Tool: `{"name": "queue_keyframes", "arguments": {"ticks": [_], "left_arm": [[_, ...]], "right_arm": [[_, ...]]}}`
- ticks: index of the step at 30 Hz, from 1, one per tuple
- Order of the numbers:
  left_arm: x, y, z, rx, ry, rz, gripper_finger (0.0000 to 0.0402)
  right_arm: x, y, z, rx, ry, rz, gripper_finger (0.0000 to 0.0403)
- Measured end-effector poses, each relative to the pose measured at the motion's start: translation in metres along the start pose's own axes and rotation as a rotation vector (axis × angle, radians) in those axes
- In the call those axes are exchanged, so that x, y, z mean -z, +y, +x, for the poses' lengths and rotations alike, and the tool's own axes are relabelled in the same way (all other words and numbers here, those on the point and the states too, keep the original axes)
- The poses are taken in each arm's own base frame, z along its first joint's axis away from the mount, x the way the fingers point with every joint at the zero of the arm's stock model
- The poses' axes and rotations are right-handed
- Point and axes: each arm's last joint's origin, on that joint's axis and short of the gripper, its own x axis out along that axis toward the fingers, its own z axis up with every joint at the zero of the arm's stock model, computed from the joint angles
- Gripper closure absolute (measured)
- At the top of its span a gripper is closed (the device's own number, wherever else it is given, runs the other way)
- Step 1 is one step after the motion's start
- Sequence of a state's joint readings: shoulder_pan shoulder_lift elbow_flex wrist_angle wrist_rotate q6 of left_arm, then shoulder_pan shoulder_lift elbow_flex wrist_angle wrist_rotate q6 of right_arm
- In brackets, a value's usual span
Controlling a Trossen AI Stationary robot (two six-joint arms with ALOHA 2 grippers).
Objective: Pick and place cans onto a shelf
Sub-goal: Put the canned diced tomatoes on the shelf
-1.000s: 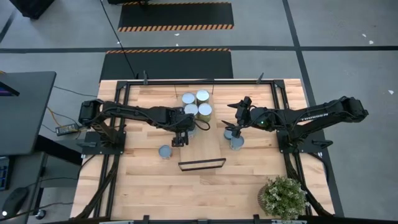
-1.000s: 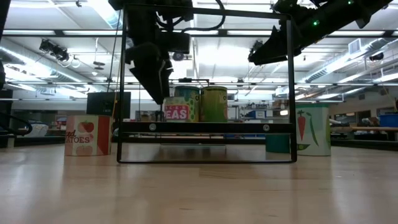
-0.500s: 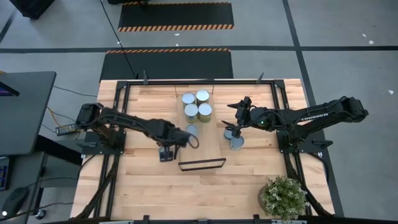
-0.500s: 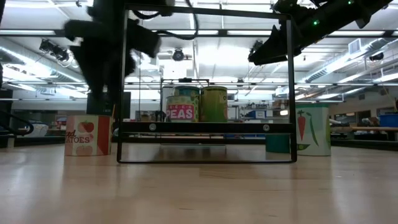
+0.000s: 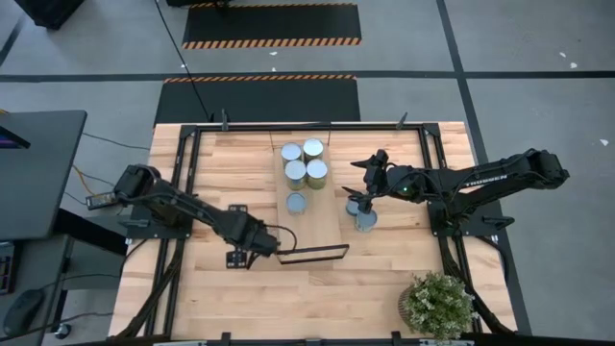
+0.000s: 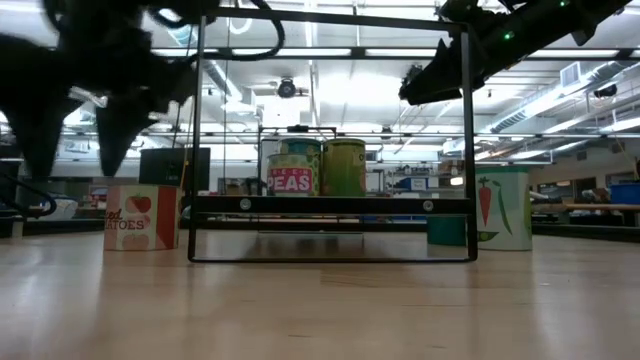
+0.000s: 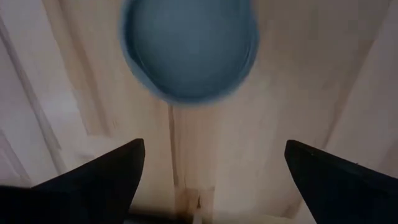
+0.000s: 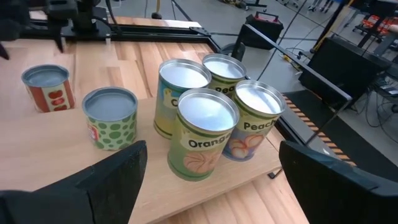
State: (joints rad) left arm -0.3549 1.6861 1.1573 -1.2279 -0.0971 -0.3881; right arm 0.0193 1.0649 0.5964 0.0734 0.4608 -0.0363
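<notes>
While five small cylindrical silver-topped cans [image 5: 303,163] stand on the long light-wood shelf [image 5: 327,216] mid-surface, a red-and-white tomato can [image 6: 139,217] sits off its left side. The left gripper [image 5: 240,258] hangs just left of that can, jaws spread wide. The right gripper [image 5: 357,189] hovers released over a carrot-labelled can [image 5: 366,220] beside the shelf's right edge.

Grey concrete floor [image 5: 538,58] with striped black mats [image 5: 271,24] at twelve o'clock, a potted plant [image 5: 438,303] at five, ceiling strip lights [image 6: 330,52] overhead.
</notes>
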Motion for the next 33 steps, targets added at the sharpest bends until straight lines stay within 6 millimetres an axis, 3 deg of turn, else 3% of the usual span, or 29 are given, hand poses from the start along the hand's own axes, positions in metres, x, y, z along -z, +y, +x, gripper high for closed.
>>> {"name": "queue_keyframes", "arguments": {"ticks": [7, 13, 19, 24, 33], "left_arm": [[0.029, 0.009, 0.007, 0.014, -0.030, -0.085, 0.0010], [0.044, 0.016, 0.002, 0.088, -0.287, -0.230, 0.0010], [0.056, 0.011, 0.027, 0.144, -0.386, -0.317, 0.0010], [0.051, 0.008, 0.045, 0.166, -0.508, -0.393, 0.0010], [0.040, 0.007, 0.046, 0.095, -0.666, -0.420, 0.0010]], "right_arm": [[-0.001, 0.000, 0.000, -0.014, -0.007, 0.003, 0.0030], [-0.001, 0.000, 0.000, -0.014, -0.011, 0.006, 0.0030], [-0.001, 0.000, 0.000, -0.018, -0.011, 0.006, 0.0030], [-0.002, 0.000, 0.000, -0.017, -0.016, 0.008, 0.0030], [-0.002, 0.000, 0.000, -0.017, -0.022, 0.011, 0.0030]]}}
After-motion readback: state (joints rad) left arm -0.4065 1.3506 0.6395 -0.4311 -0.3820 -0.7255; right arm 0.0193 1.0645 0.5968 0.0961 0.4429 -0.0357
